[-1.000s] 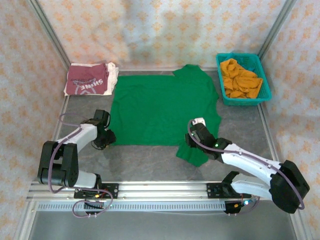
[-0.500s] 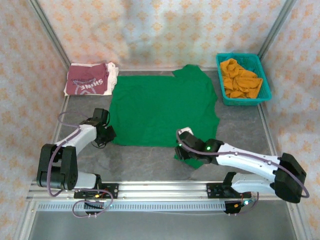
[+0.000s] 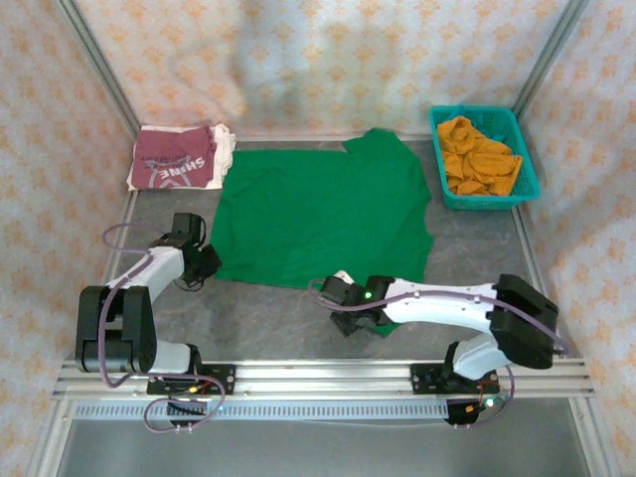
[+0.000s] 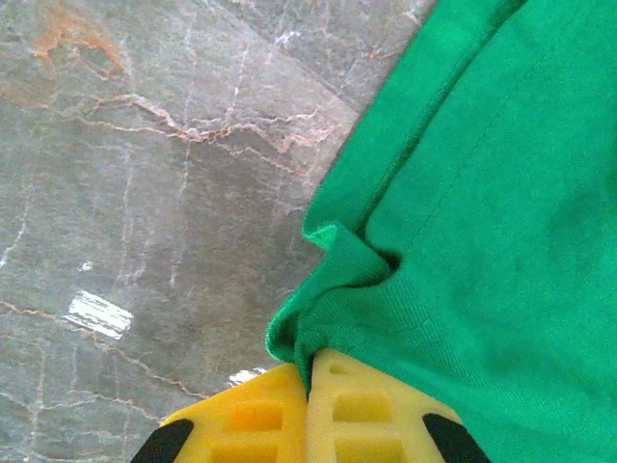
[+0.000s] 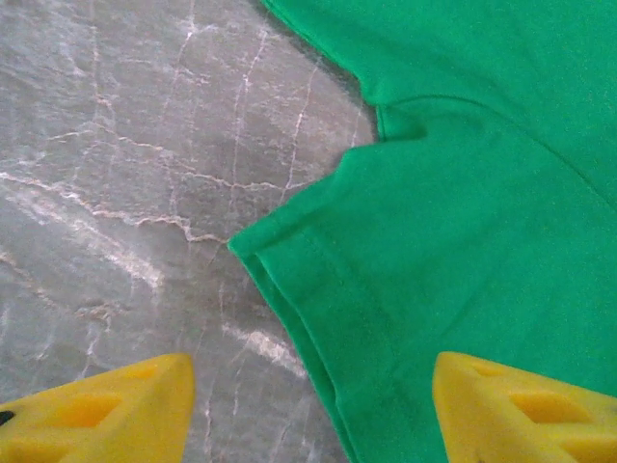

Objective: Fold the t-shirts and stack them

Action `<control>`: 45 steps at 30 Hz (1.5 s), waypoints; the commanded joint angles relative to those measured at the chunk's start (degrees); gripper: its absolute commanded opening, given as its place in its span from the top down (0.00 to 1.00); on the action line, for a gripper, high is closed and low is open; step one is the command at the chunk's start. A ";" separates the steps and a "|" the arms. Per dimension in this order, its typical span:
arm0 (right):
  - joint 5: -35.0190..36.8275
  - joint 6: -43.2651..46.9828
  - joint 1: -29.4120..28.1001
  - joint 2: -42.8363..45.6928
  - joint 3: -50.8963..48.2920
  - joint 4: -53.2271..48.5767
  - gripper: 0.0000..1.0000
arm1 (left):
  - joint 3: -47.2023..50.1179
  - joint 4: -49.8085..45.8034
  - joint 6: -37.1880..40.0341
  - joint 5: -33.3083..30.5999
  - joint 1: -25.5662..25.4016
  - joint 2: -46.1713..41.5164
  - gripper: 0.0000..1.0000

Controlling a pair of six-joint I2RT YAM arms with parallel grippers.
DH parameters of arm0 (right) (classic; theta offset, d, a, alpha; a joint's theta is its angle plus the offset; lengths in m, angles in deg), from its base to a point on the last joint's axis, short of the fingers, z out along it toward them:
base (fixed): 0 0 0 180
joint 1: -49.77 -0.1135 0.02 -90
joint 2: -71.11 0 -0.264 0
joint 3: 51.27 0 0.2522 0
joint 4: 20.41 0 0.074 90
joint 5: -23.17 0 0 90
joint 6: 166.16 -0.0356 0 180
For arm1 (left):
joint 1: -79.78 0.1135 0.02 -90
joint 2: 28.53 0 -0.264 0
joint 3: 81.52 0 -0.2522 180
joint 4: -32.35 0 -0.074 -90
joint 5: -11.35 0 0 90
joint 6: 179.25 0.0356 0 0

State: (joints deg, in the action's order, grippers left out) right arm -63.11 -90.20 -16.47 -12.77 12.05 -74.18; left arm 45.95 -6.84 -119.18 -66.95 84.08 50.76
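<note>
The bright green t-shirt (image 3: 318, 214) lies spread flat in the middle of the table. My left gripper (image 3: 204, 263) is at its near left corner. In the left wrist view the yellow fingers (image 4: 366, 410) are shut on the bunched hem of the green t-shirt (image 4: 482, 193). My right gripper (image 3: 343, 303) hovers over the near sleeve. In the right wrist view it (image 5: 308, 405) stands open, straddling the sleeve's hem (image 5: 318, 318), part cloth and part bare table between its fingers. The maroon t-shirt (image 3: 177, 159) with white lettering lies folded at the far left.
A teal mesh basket (image 3: 523, 157) holding orange cloth (image 3: 477, 154) stands at the far right. The grey marble table (image 3: 268, 323) is bare in front of the shirt. Metal frame posts and patterned walls close in the sides and back.
My right arm has swung left and toward the near edge, now lying across the sleeve. My left gripper has drawn the shirt's corner a little to the left.
</note>
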 commanded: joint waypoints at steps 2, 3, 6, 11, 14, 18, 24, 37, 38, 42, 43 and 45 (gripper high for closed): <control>2.12 1.61 -0.59 -3.36 1.09 -1.76 0.35 | 1.14 1.04 1.17 0.42 0.63 0.52 1.00; 1.84 1.51 -0.57 -3.81 0.91 -1.50 0.35 | 1.15 0.87 1.10 0.51 0.59 0.25 1.00; 1.92 0.69 -0.62 -4.38 0.78 -2.01 0.38 | 1.67 0.62 0.47 0.92 0.71 -1.08 1.00; 2.45 -2.04 -0.68 -4.09 0.36 -3.27 0.40 | 2.02 0.70 -0.28 1.62 0.71 -2.05 1.00; 6.00 -8.03 -0.65 1.63 -1.04 -5.09 0.38 | 1.96 0.69 -0.35 2.75 0.71 -1.96 1.00; 10.63 -22.43 -0.71 11.22 -4.91 -8.49 0.36 | 2.01 0.94 -0.31 3.21 0.70 -2.01 1.00; 10.93 -42.11 -0.59 31.08 -19.82 1.24 0.38 | 2.46 1.97 -0.32 5.30 0.69 -0.47 1.00; 3.17 -54.69 -0.67 37.34 -31.20 13.01 0.41 | 5.00 0.70 -0.31 4.99 0.71 -5.22 1.00; 2.75 -54.68 -0.65 36.29 -31.08 13.20 0.41 | 5.10 0.65 -0.32 5.03 0.70 -5.46 1.00; 2.53 -55.57 -0.67 34.92 -30.23 11.16 0.42 | 4.85 -0.26 -0.34 4.78 0.71 -6.20 1.00; 2.85 -56.32 -0.78 35.29 -30.31 10.17 0.43 | 4.84 -0.47 -0.31 4.57 0.71 -6.29 1.00; 2.87 -57.14 -0.78 36.00 -30.45 9.32 0.45 | 4.97 -0.33 -0.31 4.60 0.71 -6.47 1.00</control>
State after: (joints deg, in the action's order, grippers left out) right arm -60.88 -144.80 -16.95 22.29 -18.24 -63.25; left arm 50.34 -5.66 -119.38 -62.09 84.34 45.43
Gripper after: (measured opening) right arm 0.556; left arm 0.045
